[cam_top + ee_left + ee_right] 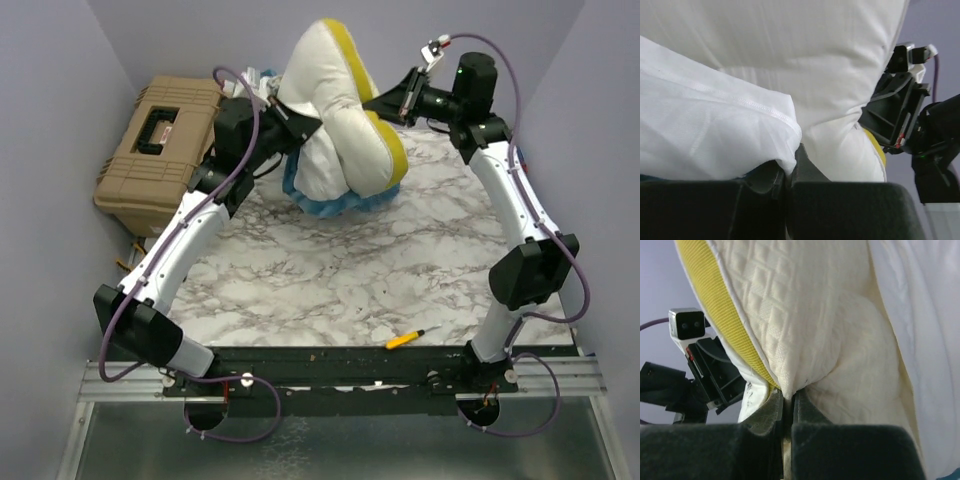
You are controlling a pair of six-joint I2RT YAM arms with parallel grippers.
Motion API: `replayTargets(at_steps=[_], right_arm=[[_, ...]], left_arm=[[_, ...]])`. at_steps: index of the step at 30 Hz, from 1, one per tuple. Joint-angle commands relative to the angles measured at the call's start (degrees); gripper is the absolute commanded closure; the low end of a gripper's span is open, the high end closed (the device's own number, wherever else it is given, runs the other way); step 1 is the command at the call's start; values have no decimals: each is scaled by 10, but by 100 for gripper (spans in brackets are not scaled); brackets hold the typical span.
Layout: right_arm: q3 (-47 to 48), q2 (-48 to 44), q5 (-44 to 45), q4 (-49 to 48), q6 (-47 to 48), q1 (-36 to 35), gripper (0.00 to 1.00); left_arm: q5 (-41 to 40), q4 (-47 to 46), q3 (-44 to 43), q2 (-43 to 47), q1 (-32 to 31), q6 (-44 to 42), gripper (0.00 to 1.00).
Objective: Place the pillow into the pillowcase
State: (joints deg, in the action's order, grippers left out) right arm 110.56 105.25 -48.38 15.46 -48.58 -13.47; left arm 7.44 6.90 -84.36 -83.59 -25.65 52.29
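Pillow (335,95) is up in the air over the far middle of the surface (330,290). It's bent into a fat curve, with the mustard band running over the top and down its right side.

The pillowcase (322,175) hangs against the pillow's lower left part. It's mostly showing its plain white inside, and the blue ruffle is bunched underneath, touching the surface near the far edge. Honestly can't tell how much of the pillow is actually inside it.

The left arm (190,240) reaches in from the left. In the left wrist view its jaws are pressed together on the stitched hem of the pillowcase (705,135), with the pillow (815,60) bulging right behind it.

The right arm (520,200) comes in from the right. In the right wrist view its jaws are pinching a pucker of the quilted pillow (815,315), just beside the yellow band. White pillowcase fabric (925,315) hangs down the right side of that view.

Other stuff: a tan toolbox (160,140) sits by the far-left corner, and a small yellow-handled tool (405,340) lies near the near edge, right of middle.
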Motion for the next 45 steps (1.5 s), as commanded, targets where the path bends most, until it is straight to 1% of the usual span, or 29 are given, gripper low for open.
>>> replayTargets(at_steps=[1,5,8,12,15,17,19,21,23,27,30,33,36,38,39,40,43,45], right_arm=[[-10,-29,-48,-101,-76,7,100],[-69,-47,-59,-185,-128,17,100],[-105,-60,-64,-223,-157,27,100],[-154,-90,-66,-223,-141,37,100],[-207,-122,-54,-185,-92,39,100],[-256,-144,-47,-163,-54,40,100],[-317,-168,-40,-156,-31,40,100],[-387,-189,-42,-162,-25,40,100],[-456,-205,-53,-184,-31,39,100],[-577,-229,-76,-212,-35,37,100],[-641,-242,-82,-229,-41,32,100],[-712,-243,-85,-339,-113,31,100],[-755,-224,-83,-468,-200,31,100],[-767,-206,-83,-558,-247,31,100],[-765,-197,-83,-581,-261,31,100],[-761,-192,-82,-595,-269,31,100],[-741,-190,-57,-589,-267,32,100],[-724,-189,-40,-570,-256,33,100]], left_arm=[[79,-47,-159,-16,-11,-20,100],[107,-47,-293,-89,-43,-14,100],[125,-48,-400,-155,-70,-13,100],[131,-49,-533,-240,-93,6,100],[138,-58,-583,-292,-115,31,100],[155,-64,-579,-317,-131,49,100],[171,-66,-550,-334,-150,61,100],[178,-67,-517,-349,-168,69,100],[179,-67,-502,-371,-187,74,100],[183,-67,-525,-432,-216,101,100],[186,-86,-559,-480,-234,139,100],[186,-130,-584,-520,-258,181,100],[175,-191,-592,-547,-281,229,100],[169,-209,-602,-561,-297,247,100],[170,-213,-611,-570,-303,254,100],[171,-216,-614,-573,-309,259,100],[178,-217,-602,-560,-319,259,100],[188,-217,-568,-535,-325,248,100]])
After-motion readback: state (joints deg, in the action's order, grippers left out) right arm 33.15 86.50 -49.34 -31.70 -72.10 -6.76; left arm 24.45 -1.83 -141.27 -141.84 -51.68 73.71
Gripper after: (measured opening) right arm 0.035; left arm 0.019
